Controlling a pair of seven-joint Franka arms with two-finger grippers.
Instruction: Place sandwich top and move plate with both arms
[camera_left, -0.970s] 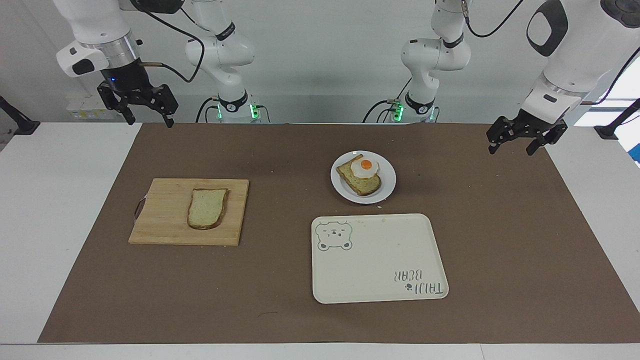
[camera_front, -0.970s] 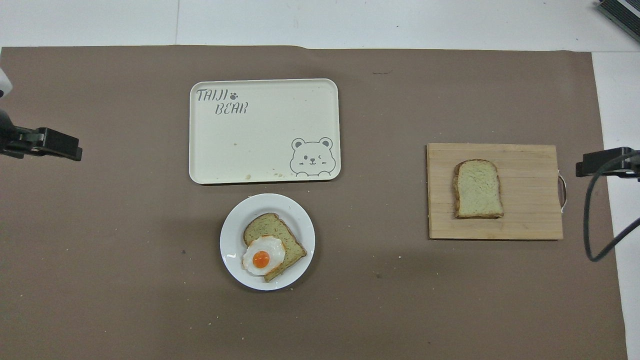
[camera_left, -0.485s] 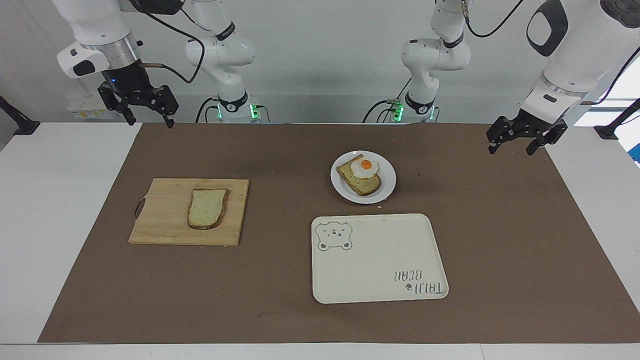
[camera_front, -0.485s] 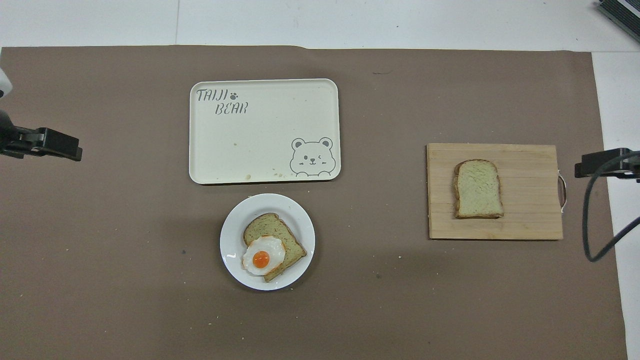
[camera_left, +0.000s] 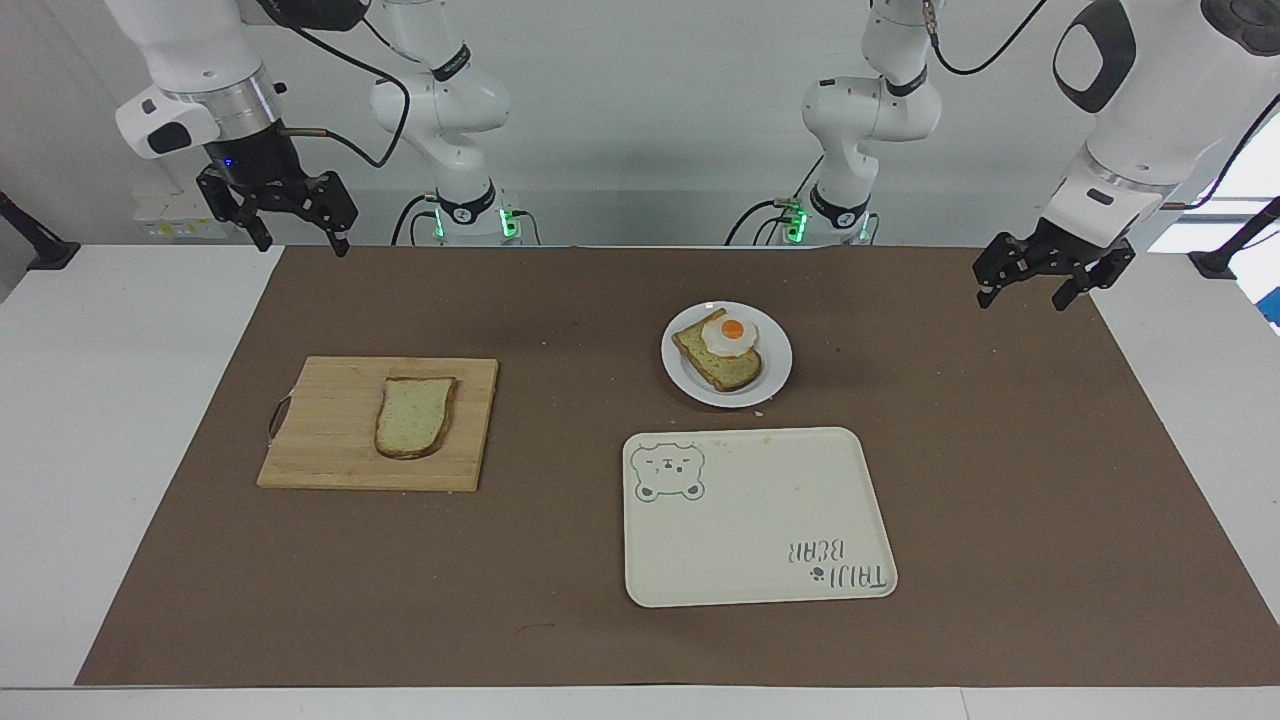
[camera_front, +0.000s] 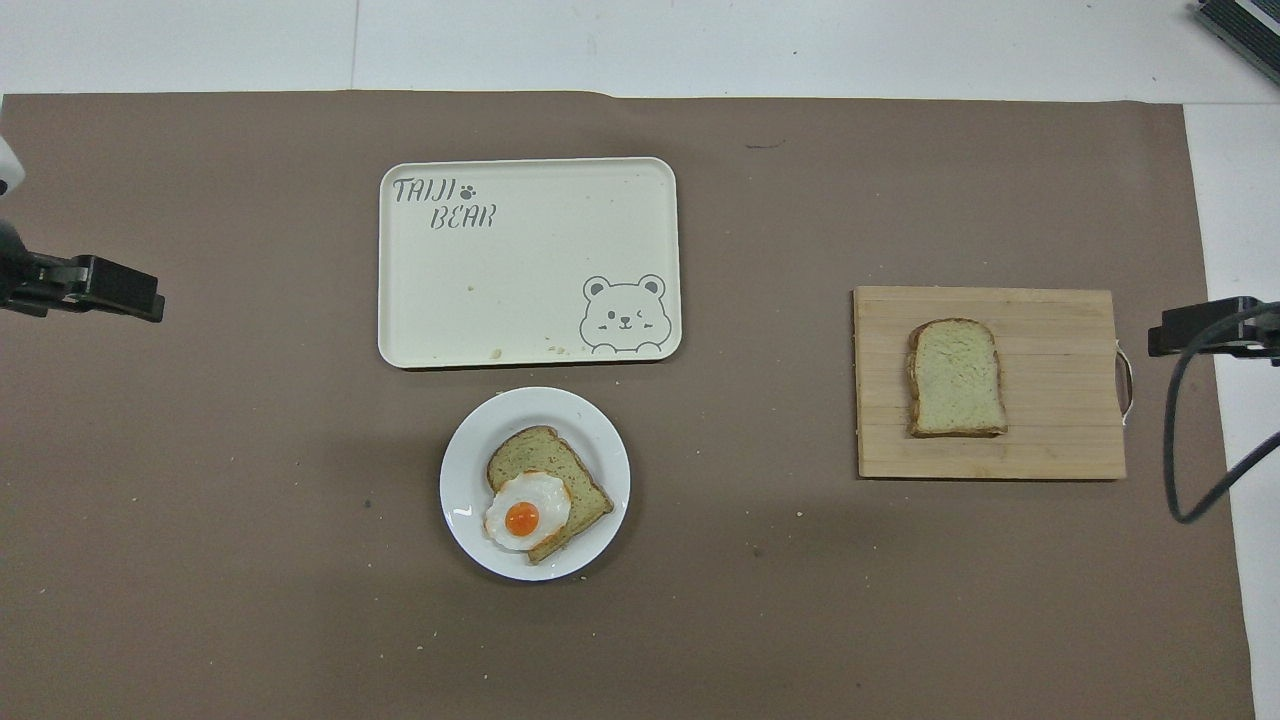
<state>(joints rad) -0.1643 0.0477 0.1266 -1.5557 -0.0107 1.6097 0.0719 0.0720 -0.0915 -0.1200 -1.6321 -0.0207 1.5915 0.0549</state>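
We see the plain pale bread slice with a brown crust (camera_left: 415, 417) lying flat on the wooden cutting board (camera_left: 330, 440) toward the right arm's end. The small round white plate (camera_left: 772, 384), carrying an egg-topped slice (camera_left: 722, 352), sits just beside the cream bear tray (camera_left: 760, 520), nearer the robots. The right gripper (camera_left: 296, 240) and left gripper (camera_left: 1022, 296) hang spread and empty over the brown mat's (camera_left: 560, 300) side edges.
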